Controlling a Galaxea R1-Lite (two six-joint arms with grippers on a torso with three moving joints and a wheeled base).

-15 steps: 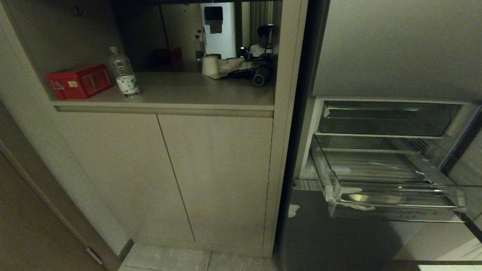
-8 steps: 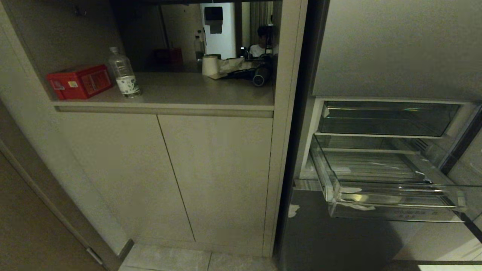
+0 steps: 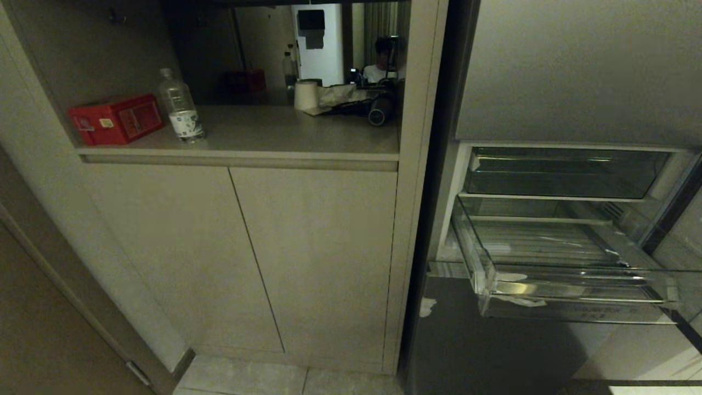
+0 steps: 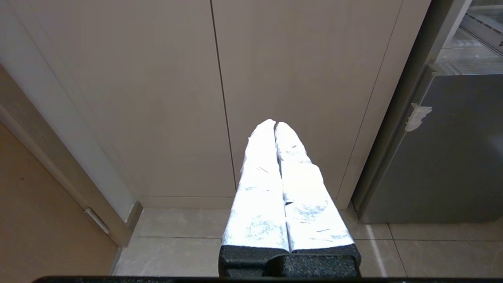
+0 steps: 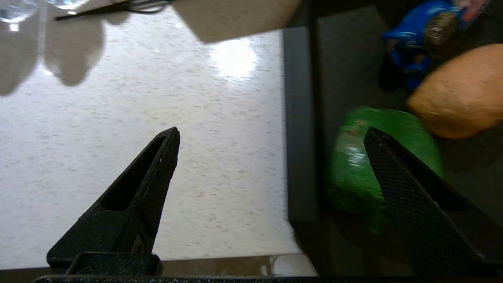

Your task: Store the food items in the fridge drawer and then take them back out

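Observation:
The fridge drawer (image 3: 576,288) stands pulled out at the right of the head view, with nothing lying on its ribbed floor. Neither arm shows in that view. In the right wrist view my right gripper (image 5: 272,131) is open, straddling the rim of a black tray (image 5: 300,118). One finger hangs over the white counter and the other in front of the glossy green food item (image 5: 349,169). Beside the green item in the tray lies the orange-brown one (image 5: 459,94). My left gripper (image 4: 275,124) is shut and empty, pointing at the cabinet doors low down.
A shallower clear tray (image 3: 559,173) sits above the drawer. A red box (image 3: 115,118), a water bottle (image 3: 180,107) and a paper roll (image 3: 306,94) stand on the cabinet shelf. A person (image 3: 381,60) is seen beyond. A blue packet (image 5: 412,39) lies in the black tray.

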